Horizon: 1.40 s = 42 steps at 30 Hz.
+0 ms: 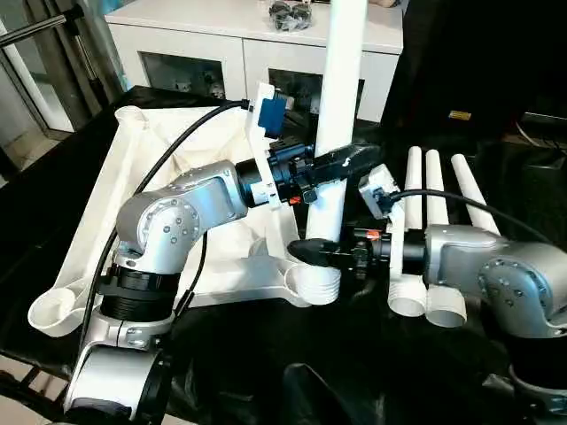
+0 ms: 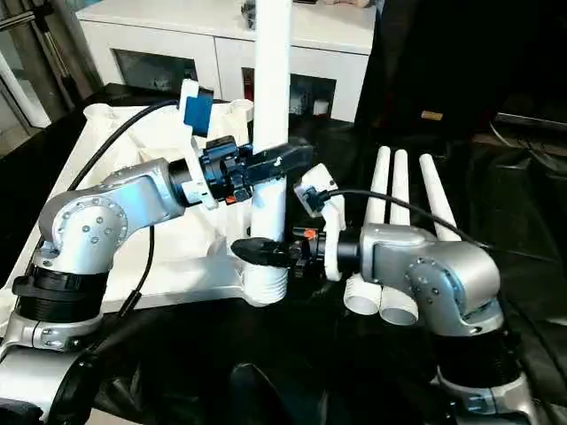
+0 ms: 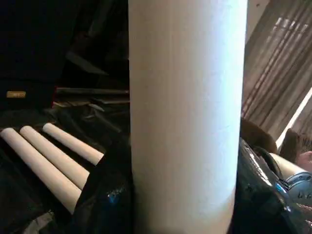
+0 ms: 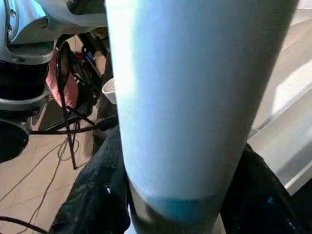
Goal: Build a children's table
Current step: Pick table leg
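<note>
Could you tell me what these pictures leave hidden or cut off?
- Upright leg: its upper end is cut off by the top edge in both eye views.
- Corner socket: it is partly hidden behind the leg's lower end.
- Right hand: its far finger is hidden behind the leg.
- Cabinet: the dark clutter on top is too small to name.

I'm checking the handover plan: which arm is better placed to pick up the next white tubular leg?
Right, probably. The three spare white tubular legs lie beside the right gripper; the left gripper is clamped higher on the upright white leg at the tabletop's corner socket.
</note>
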Available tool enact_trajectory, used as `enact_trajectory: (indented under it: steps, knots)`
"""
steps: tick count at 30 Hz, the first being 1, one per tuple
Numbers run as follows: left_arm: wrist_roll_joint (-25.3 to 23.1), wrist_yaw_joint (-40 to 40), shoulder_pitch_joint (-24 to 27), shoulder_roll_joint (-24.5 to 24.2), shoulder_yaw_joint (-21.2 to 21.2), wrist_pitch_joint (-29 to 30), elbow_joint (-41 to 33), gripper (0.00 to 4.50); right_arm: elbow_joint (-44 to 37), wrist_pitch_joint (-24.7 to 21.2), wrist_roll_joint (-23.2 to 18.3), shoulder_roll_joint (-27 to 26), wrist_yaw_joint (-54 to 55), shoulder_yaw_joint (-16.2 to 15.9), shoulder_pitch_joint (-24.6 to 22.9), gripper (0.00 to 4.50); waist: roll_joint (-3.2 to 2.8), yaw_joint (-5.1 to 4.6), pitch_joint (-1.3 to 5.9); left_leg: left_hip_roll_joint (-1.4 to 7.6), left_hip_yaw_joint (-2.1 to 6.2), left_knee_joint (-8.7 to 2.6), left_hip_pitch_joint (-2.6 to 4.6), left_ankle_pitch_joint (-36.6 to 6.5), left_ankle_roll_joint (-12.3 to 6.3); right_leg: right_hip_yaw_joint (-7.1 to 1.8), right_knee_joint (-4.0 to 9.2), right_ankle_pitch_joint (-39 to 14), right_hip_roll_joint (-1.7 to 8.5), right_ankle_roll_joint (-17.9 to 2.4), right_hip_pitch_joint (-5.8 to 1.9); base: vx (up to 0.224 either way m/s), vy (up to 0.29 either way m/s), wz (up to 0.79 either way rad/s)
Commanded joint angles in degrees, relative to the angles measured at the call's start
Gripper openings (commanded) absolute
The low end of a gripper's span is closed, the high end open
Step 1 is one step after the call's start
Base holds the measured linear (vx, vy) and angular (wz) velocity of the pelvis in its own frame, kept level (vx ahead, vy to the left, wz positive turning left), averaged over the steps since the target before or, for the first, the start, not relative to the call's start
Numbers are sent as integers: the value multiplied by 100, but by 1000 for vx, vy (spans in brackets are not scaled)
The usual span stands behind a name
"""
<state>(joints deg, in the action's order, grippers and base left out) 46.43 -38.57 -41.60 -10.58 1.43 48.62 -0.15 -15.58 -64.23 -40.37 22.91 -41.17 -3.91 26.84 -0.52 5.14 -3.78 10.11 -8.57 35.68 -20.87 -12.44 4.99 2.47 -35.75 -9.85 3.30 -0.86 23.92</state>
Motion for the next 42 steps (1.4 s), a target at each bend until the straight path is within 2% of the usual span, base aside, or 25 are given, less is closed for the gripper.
enact_trajectory:
  steps: [1,9,10,11,12,14,15,17,18,19,20,22,23,26,27,28,30,31,32,33,35,36,40,41,42]
  knots:
    - [-1,-62,-160,15,50,-16,-124,184,174,39,180,-33,320,88,-55,191,64,27,454,152,-15,-371,-40,-28,-68,-238,416,-1277,358,-853,-407,0,0,0]
    - [-33,-12,-158,16,40,-35,-129,184,225,47,195,-87,391,115,-56,191,70,26,456,146,-15,-370,-52,-14,-70,-238,407,-1204,358,-866,-424,0,0,0]
    - [-76,102,-68,0,-91,-206,-286,184,251,594,373,-328,605,232,-94,191,69,25,456,145,-15,-371,-52,-13,-70,-235,406,-1201,357,-870,-422,0,0,0]
    - [-108,189,3,-13,-196,-339,-410,184,265,1027,510,-513,766,323,-122,191,31,32,458,169,-3,-370,-71,-56,-37,-234,414,-1217,390,-859,-397,0,0,0]
    - [-385,326,57,-6,-308,-835,-574,184,314,1277,631,-689,987,386,-139,191,60,0,455,159,-6,-376,-89,-69,4,-228,408,-1215,384,-852,-417,0,0,0]
    - [-600,505,38,27,-389,-1146,-640,184,351,1362,722,-733,1079,364,-146,191,56,-6,456,159,-6,-383,-56,-143,39,-221,426,-1315,372,-802,-398,0,0,0]
    - [-690,647,-4,71,-484,-1322,-667,184,375,1430,790,-747,1111,325,-156,191,25,14,443,172,-15,-391,-25,-229,17,-229,439,-1383,361,-798,-383,0,0,0]
    - [-606,972,-114,159,-767,-1354,-693,184,428,1467,823,-823,1182,308,-180,191,32,24,440,177,-24,-394,-3,-288,30,-231,425,-1332,350,-844,-362,0,0,0]
    - [-586,1027,-131,169,-814,-1345,-698,184,437,1470,829,-834,1194,300,-185,191,29,21,442,177,-24,-391,-7,-300,42,-233,416,-1293,352,-876,-363,0,0,0]
    - [-533,1100,-138,132,-891,-1241,-717,184,482,1569,874,-884,1221,271,-216,191,96,15,441,166,-26,-402,-24,-299,19,-228,420,-1262,346,-871,-387,0,0,0]
    - [-533,1100,-138,132,-891,-1241,-717,184,482,1569,874,-884,1221,271,-216,191,71,28,445,165,-17,-402,-35,-288,18,-229,395,-1256,356,-870,-392,0,0,0]
    - [-554,1049,-66,42,-857,-1161,-767,184,529,1698,877,-969,1238,276,-252,191,75,25,431,168,-14,-416,-41,-335,8,-224,416,-1392,363,-802,-375,0,0,0]
    - [-521,920,33,-31,-764,-1041,-805,184,532,1778,878,-1032,1218,265,-286,191,103,21,432,169,-13,-419,-46,-364,18,-221,426,-1462,369,-756,-382,0,0,0]
    - [-600,753,213,-78,-422,-910,-806,184,522,1971,891,-1056,1084,125,-368,191,82,21,436,176,-6,-426,-42,-343,38,-226,417,-1441,367,-698,-370,0,0,0]
    - [-650,581,266,-84,-207,-915,-811,184,479,1966,859,-1028,974,39,-408,191,88,30,445,178,-3,-429,-40,-277,42,-226,395,-1296,363,-727,-375,0,0,0]
    - [-626,399,276,-93,-47,-862,-810,184,410,1909,830,-963,855,-49,-440,191,54,27,440,179,-6,-427,-31,-292,35,-231,405,-1268,360,-738,-359,0,0,0]
    - [-776,8,218,-191,379,-958,-741,184,235,1708,734,-754,617,-191,-507,191,65,57,448,187,-18,-422,16,-344,2,-244,406,-1184,353,-760,-347,0,0,0]
    - [-776,8,218,-191,379,-958,-741,184,235,1708,734,-754,617,-191,-507,191,69,51,444,187,-24,-424,21,-342,-15,-251,405,-1138,346,-779,-337,0,0,0]
    - [-854,-112,178,-233,523,-1021,-684,184,186,1608,685,-691,565,-206,-522,191,2,42,435,178,-11,-425,-26,-355,15,-248,386,-1129,361,-817,-369,0,0,0]
    - [-900,-172,144,-241,584,-1056,-633,184,147,1533,649,-634,520,-216,-528,191,41,34,437,178,-16,-428,-26,-405,35,-243,406,-1181,361,-799,-377,0,0,0]
    - [-1002,-339,52,-265,733,-1130,-501,184,53,1337,557,-495,425,-228,-539,191,49,50,433,179,-17,-429,-8,-442,38,-251,424,-1285,358,-758,-376,0,0,0]
    - [-1083,-479,-22,-297,835,-1199,-408,184,9,1122,463,-404,410,-208,-529,191,2,33,428,164,-15,-429,-22,-477,62,-247,439,-1325,347,-745,-380,0,0,0]
    - [-1106,-538,-96,-273,845,-1203,-325,184,-2,1022,366,-301,413,-156,-516,191,36,32,429,167,3,-435,-47,-520,100,-233,436,-1482,371,-740,-406,0,0,0]
    - [-1092,-548,-106,-264,823,-1184,-312,184,12,1029,356,-303,420,-134,-512,191,-50,29,429,158,12,-429,-53,-527,126,-229,436,-1537,370,-734,-401,0,0,0]
    - [-1092,-548,-106,-264,823,-1184,-312,184,12,1029,356,-303,420,-134,-512,191,-24,17,435,163,5,-427,-42,-543,121,-228,466,-1541,368,-732,-394,0,0,0]
